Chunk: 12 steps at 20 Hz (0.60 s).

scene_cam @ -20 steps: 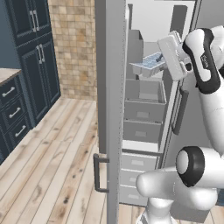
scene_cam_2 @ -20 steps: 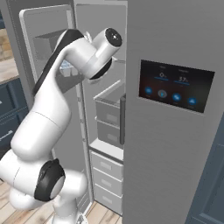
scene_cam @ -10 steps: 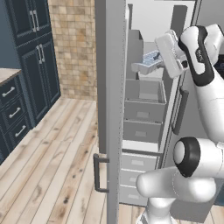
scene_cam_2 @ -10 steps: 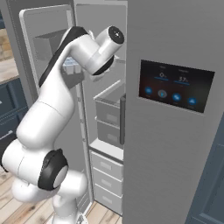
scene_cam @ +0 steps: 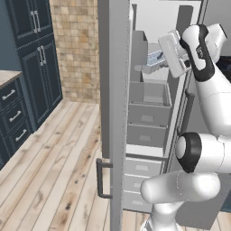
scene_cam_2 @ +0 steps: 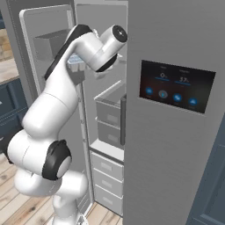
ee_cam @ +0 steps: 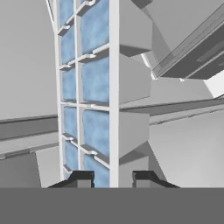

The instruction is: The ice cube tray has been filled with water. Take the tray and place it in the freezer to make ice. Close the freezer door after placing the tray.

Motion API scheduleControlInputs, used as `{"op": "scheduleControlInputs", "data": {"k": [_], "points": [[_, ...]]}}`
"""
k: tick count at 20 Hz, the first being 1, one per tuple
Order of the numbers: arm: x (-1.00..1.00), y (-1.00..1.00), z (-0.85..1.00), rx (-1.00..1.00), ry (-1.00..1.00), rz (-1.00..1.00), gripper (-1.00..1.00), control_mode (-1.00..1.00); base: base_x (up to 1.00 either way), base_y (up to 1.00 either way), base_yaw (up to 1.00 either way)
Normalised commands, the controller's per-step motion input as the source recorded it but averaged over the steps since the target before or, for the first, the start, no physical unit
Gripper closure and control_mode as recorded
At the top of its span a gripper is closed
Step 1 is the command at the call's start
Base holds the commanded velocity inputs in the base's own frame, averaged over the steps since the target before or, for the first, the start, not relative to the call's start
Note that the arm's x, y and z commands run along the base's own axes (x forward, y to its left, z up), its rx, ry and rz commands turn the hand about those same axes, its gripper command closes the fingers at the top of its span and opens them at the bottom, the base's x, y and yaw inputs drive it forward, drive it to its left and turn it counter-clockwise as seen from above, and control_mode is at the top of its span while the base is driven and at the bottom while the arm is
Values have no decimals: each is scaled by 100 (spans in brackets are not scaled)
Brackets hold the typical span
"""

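My gripper [ee_cam: 112,178] is shut on the rim of the ice cube tray [ee_cam: 87,87], a white grid whose cells hold pale blue water [ee_cam: 94,83]. The tray runs away from the fingertips [ee_cam: 81,177]. In the left base view the ice cube tray [scene_cam: 154,59] hangs level in the upper part of the open freezer [scene_cam: 151,27], above the grey drawers, with my gripper [scene_cam: 165,58] at its right end. The freezer door [scene_cam: 115,113] stands wide open, edge-on. From the right, the arm hides most of the tray [scene_cam_2: 77,61].
Grey drawers [scene_cam: 149,97] fill the freezer's middle and white ones [scene_cam: 142,169] its bottom. The open door's inner side carries a bin [scene_cam_2: 48,44]. The closed door with the dark display panel [scene_cam_2: 176,85] is to the right. Dark blue cabinets [scene_cam: 31,58] line the left wall.
The arm's upper links have swung further toward the freezer. The held tray has crept slightly up and inward. The grip is unchanged.
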Motion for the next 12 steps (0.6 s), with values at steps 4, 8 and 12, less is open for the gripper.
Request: {"op": "scheduleControlInputs", "data": {"k": [4, 8, 12], "points": [[32, -9, 0, 0, 0, -1, 100, -100, 0, 0, 0], [36, -3, 0, 0, 0, -2, 100, -100, 0, 0, 0], [25, 0, 0, -5, 0, -8, 100, -100, 0, 0, 0]]}}
